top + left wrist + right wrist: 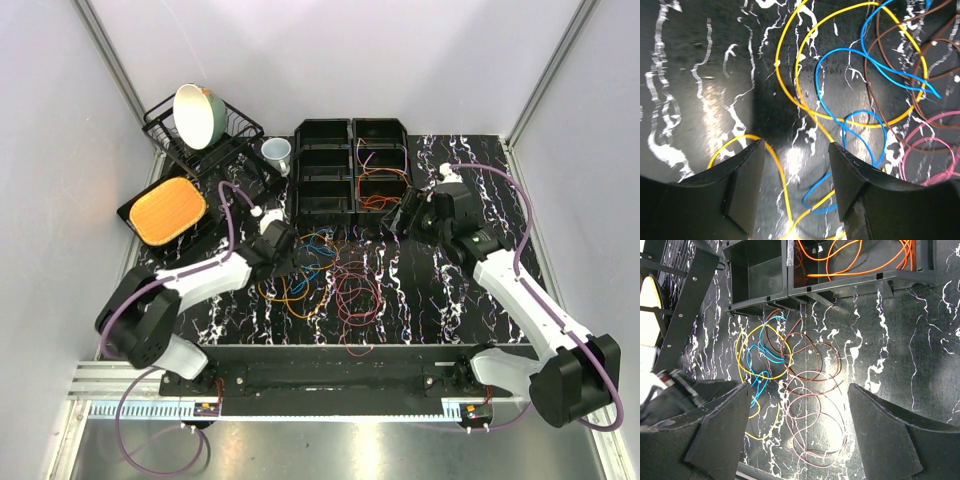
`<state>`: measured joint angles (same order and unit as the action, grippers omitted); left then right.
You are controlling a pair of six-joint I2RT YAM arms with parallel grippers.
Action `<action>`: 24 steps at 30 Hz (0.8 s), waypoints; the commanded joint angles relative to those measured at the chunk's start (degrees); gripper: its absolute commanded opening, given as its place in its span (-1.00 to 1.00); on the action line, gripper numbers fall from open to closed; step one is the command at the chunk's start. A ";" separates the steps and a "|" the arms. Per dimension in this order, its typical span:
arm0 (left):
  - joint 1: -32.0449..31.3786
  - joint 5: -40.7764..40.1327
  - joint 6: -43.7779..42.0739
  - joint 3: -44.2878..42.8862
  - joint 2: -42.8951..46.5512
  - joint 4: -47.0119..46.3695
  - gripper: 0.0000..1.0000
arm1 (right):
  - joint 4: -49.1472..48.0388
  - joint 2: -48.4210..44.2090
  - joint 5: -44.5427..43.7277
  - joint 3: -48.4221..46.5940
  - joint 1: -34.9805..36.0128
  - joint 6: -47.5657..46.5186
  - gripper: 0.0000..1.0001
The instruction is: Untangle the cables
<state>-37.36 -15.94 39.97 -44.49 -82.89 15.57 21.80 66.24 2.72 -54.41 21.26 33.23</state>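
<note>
A tangle of thin cables (322, 275) lies on the black marbled table (440, 290), in front of the bins. My left gripper (298, 260) is open, low over the tangle's left side. In the left wrist view a yellow cable (782, 177) and a blue cable (817, 184) run between its open fingers (742, 185); brown (867, 75) and pink (920, 145) loops lie to the right. My right gripper (405, 215) is open and empty, above the table right of the tangle. Its wrist view shows yellow (740, 355), blue (762, 357), brown (810, 347) and pink (815, 430) loops below.
Black bins (350, 170) stand behind the tangle; one holds orange cables (380, 195), also in the right wrist view (850, 260). A dish rack with a bowl (195, 115), a mug (277, 152) and a black tray with an orange item (167, 210) stand at the back left.
</note>
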 commanded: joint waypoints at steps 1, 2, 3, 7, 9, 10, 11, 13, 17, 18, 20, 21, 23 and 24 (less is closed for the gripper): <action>-0.16 0.56 2.22 -2.70 -4.03 -6.69 0.11 | -0.18 -1.81 1.23 0.80 0.01 -1.06 0.66; -0.08 0.48 2.31 -2.71 -4.55 -7.48 0.09 | -0.18 -1.99 1.23 0.89 0.01 -1.24 0.66; -0.08 0.30 2.40 -2.88 -5.60 -7.75 0.08 | -0.27 -1.99 1.32 0.89 0.01 -1.24 0.66; -0.08 -0.75 2.75 -3.85 -8.15 -8.45 0.01 | -0.36 -1.99 1.67 0.97 0.01 -1.77 0.65; -0.16 -1.72 3.10 -4.03 -8.69 -8.63 -0.04 | -0.36 -1.99 1.85 0.89 0.01 -2.03 0.65; -0.16 -2.07 3.27 -4.11 -9.21 -8.80 -0.05 | -0.18 -1.99 1.94 0.97 0.01 -2.21 0.65; -0.08 -2.51 3.54 -4.11 -9.39 -8.89 -0.09 | -0.27 -1.99 2.02 0.89 0.10 -2.38 0.65; -0.08 -3.13 3.63 -3.94 -9.31 -9.33 -0.11 | -0.18 -2.34 2.11 1.06 -0.07 -2.38 0.65; -0.08 -4.44 3.89 -3.41 -6.07 -8.02 -0.12 | -0.18 -2.60 2.20 1.06 0.01 -2.65 0.65; -0.16 -5.32 4.15 -3.41 -5.27 -6.88 -0.11 | -0.18 -2.52 2.20 1.15 0.01 -2.65 0.65; -0.16 -7.94 4.42 -3.24 -2.73 -4.15 -0.09 | -0.09 -2.43 2.20 0.98 0.01 -2.74 0.65; -0.16 -8.57 4.33 -2.71 -2.02 -3.80 -0.03 | -0.18 -2.34 2.20 0.98 0.01 -2.74 0.65; -0.08 -9.98 3.63 -2.62 -1.83 -3.62 0.01 | -0.27 -1.99 2.29 0.89 0.01 -2.74 0.65; 0.10 -10.16 3.37 -2.88 -2.18 -3.71 0.04 | -0.53 -1.47 2.46 0.80 0.01 -2.74 0.65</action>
<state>-37.36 -20.29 43.53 -46.35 -87.68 12.14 22.41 65.19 4.16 -53.28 21.26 31.48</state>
